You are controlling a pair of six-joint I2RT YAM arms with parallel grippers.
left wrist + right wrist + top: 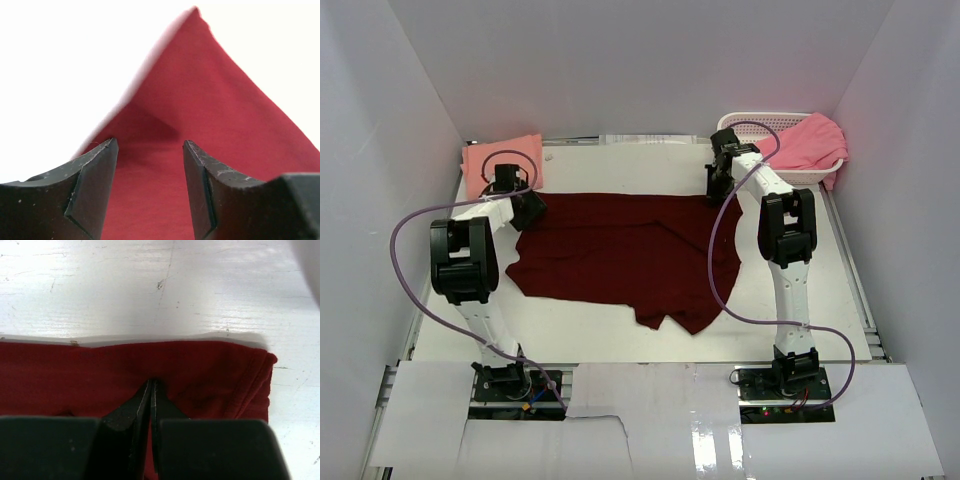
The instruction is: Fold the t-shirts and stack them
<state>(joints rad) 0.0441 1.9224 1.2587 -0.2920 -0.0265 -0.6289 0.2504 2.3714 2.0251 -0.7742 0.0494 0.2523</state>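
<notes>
We count two end effectors, three shirts and one basket. The maroon shirt [630, 255] lies spread and creased on the tabletop [580, 330]. The left end effector [150, 147] is released at its left corner. The right end effector [151, 382] is clenched on its far right edge. Farther back, the salmon shirt [500, 160] lies at left, and the pink shirt [807, 143] drapes over the basket [760, 120].

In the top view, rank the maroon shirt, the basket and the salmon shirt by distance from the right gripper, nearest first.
1. Maroon shirt: pinched by the right gripper, table centre.
2. Basket: just behind, far right corner.
3. Salmon shirt: far left corner.
</notes>
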